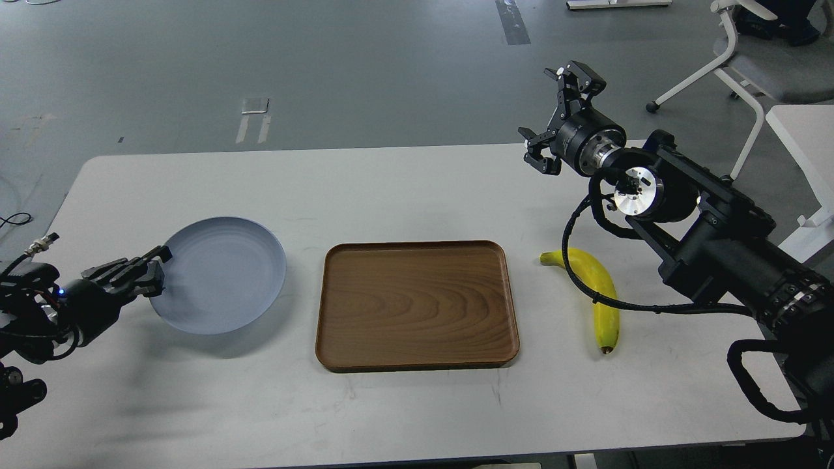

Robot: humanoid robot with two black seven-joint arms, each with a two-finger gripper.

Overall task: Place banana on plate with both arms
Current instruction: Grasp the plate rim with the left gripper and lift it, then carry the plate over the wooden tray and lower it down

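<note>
The pale blue-grey plate (225, 273) is held above the table at the left, with its shadow on the table beneath it. My left gripper (154, 273) is shut on the plate's left rim. The yellow banana (598, 293) lies on the table to the right of the tray, dark tip toward me, with a black cable of my right arm crossing it. My right gripper (559, 111) is open and empty, raised well above the table's far right edge, far from the banana.
A rectangular brown wooden tray (417, 305) lies in the middle of the white table (391, 189), between plate and banana. A white chair (756, 58) and another white table edge (801, 130) stand at the far right.
</note>
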